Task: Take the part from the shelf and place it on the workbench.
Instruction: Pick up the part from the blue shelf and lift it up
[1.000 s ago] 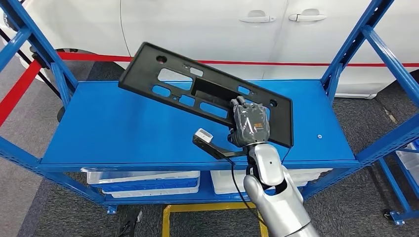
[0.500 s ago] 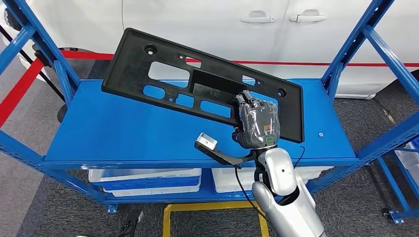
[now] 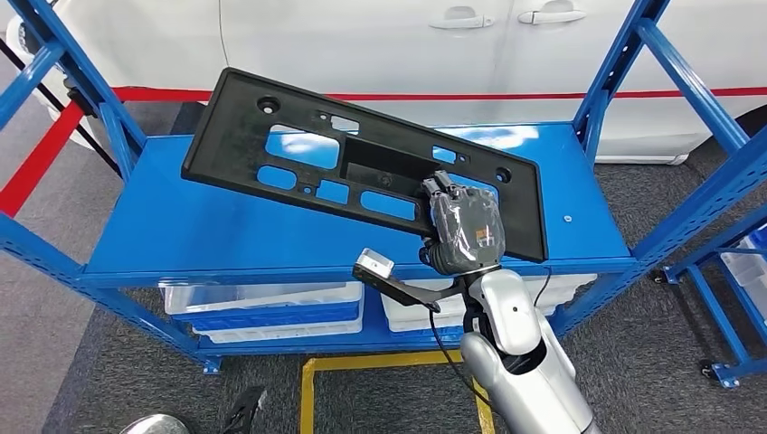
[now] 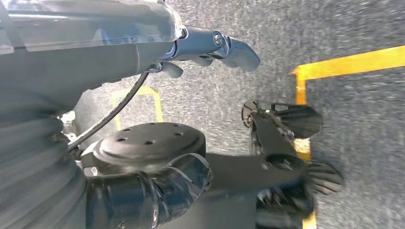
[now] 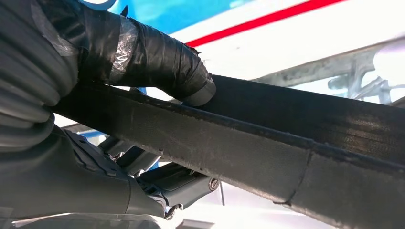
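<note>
The right robot hand [image 3: 464, 233] grips a long, flat black plastic panel with rectangular cut-outs [image 3: 362, 172] near its right end, thumb [image 5: 157, 57] pressed on one face and the other fingers behind it. The panel is lifted clear above the blue metal shelf [image 3: 226, 231], tilted with its left end higher, in front of a white car [image 3: 362, 45]. The left robot hand [image 4: 210, 47] hangs over grey floor [image 4: 363, 114] marked with yellow tape [image 4: 348, 62], fingers loosely extended, holding nothing.
</note>
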